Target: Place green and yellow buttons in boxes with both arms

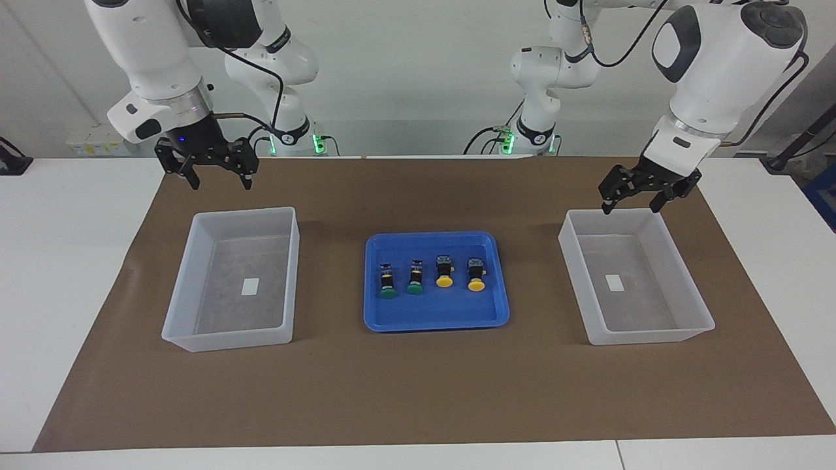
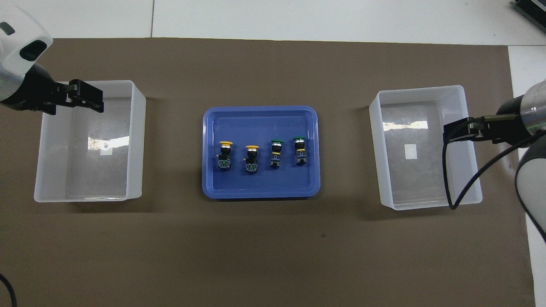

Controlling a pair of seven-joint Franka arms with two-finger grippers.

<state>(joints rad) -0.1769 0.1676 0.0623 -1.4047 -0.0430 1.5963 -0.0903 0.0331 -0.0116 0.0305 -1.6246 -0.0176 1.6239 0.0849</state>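
My left gripper and right gripper hang wide open (nothing held), flanking the blue tray of four buttons.

A shallow blue plastic tray sits in the middle of the brown paper mat that covers the white table. In the tray four push-button switches lie in one row: two yellow-capped buttons toward the left arm's end, two green-capped buttons toward the right arm's end. One translucent whitish plastic bin stands near the mat's edge at the left arm's end, the second translucent bin near the edge at the right arm's end.
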